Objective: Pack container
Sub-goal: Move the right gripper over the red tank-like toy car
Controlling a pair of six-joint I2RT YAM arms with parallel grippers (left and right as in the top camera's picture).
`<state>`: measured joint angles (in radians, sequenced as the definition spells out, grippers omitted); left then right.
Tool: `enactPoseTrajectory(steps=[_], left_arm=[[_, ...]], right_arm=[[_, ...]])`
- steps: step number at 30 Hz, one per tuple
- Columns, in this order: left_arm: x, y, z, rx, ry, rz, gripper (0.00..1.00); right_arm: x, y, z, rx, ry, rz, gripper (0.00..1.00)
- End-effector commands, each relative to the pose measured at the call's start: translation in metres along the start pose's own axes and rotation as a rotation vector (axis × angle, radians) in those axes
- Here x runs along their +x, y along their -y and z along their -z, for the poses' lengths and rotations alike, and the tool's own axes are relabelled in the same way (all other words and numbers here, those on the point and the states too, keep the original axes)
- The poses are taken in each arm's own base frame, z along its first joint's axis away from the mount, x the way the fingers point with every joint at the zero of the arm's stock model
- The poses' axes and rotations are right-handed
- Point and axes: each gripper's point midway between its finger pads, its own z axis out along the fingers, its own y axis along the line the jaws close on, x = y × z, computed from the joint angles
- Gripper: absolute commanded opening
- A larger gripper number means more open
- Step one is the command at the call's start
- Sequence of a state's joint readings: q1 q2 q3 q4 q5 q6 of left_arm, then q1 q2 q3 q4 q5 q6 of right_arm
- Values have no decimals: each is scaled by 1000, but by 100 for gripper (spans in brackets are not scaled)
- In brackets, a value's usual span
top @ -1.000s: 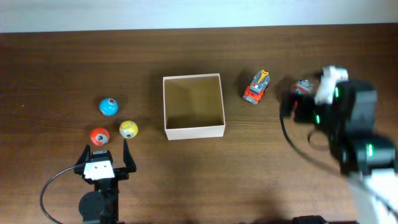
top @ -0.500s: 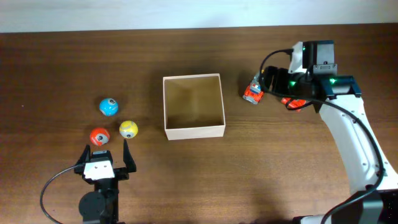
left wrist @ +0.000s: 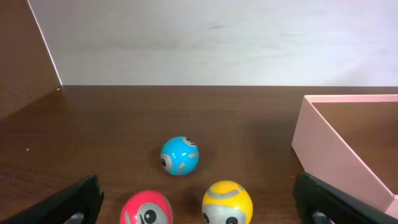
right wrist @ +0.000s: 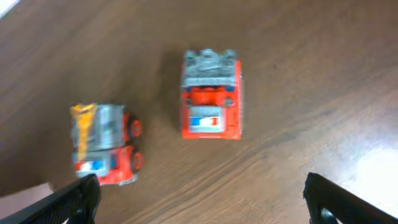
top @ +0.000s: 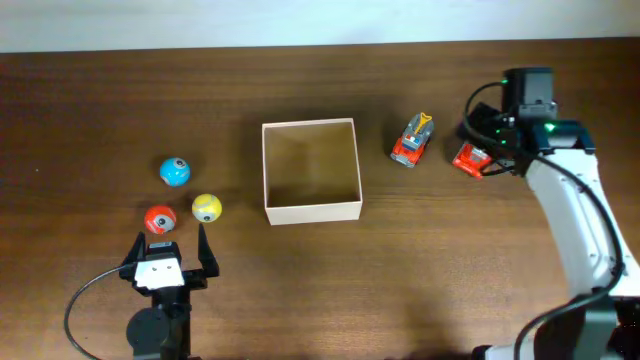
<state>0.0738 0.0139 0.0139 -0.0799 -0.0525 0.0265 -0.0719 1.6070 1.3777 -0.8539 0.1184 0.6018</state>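
Ahead of the right gripper (right wrist: pixel 202 200), whose jaws stand wide apart and hold nothing, a red truck (right wrist: pixel 211 102) lies about centred between the fingers. A second truck (right wrist: pixel 102 146) lies off to the side nearer the box (top: pixel 312 211). The left gripper (left wrist: pixel 199 208) is also spread wide and holds nothing. A red ball (left wrist: pixel 147 208) and a yellow ball (left wrist: pixel 227 202) lie just ahead between its fingers, with a blue ball (left wrist: pixel 180 156) farther out.

The box stands upright and open-topped, well apart from both grippers, beyond the left gripper's right finger. Nothing shows inside it.

Its thin cardboard walls look light and easily bent, and it would probably slide on the table if bumped. If it must be moved, a gentle pinch on one wall at the rim seems the best hold. Otherwise it is better left alone and loaded from above.
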Motion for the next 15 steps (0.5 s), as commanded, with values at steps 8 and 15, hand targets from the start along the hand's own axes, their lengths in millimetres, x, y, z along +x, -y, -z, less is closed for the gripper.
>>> enactPoseTrajectory(steps=[8, 15], left_arm=[[1, 1, 0, 6, 2, -15, 99], [1, 1, 0, 6, 2, -15, 99]], right_arm=[[-26, 15, 4, -62, -175, 92, 99], [-22, 8, -22, -21, -325, 203, 99]])
